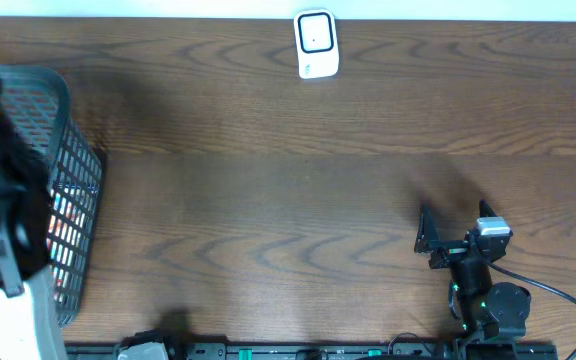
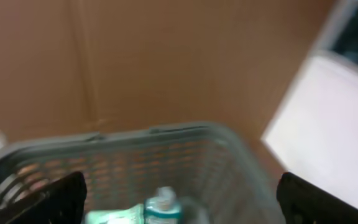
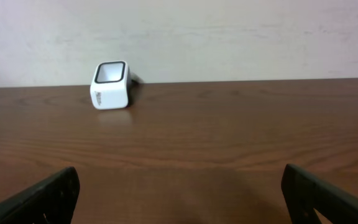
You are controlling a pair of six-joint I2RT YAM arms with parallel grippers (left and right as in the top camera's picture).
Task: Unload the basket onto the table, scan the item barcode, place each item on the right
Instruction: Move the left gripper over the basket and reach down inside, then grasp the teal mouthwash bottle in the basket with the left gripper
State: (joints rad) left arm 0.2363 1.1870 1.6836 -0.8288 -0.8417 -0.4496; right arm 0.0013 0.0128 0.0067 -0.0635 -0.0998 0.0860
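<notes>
Hovering over the grey plastic mesh basket [image 1: 73,190] at nine o'clock, my left gripper [image 2: 182,204] hung wide open, touching nothing. I judged the pick still ahead: next I had to descend and close on the blurred teal-capped item [image 2: 162,206] inside, then carry it to the white boxy scanner [image 1: 317,44] at twelve o'clock. My right gripper [image 1: 454,228], at four o'clock, stood open and empty.

Scanner [image 1: 317,44] at the far edge of the bench [image 1: 268,200]; bottle [image 2: 162,208] in the basket [image 1: 76,190].
The scanner is a small white block with a dark-framed window, standing upright. The bottle, teal and white and blurred, sits inside the grey mesh basket at the left end.
</notes>
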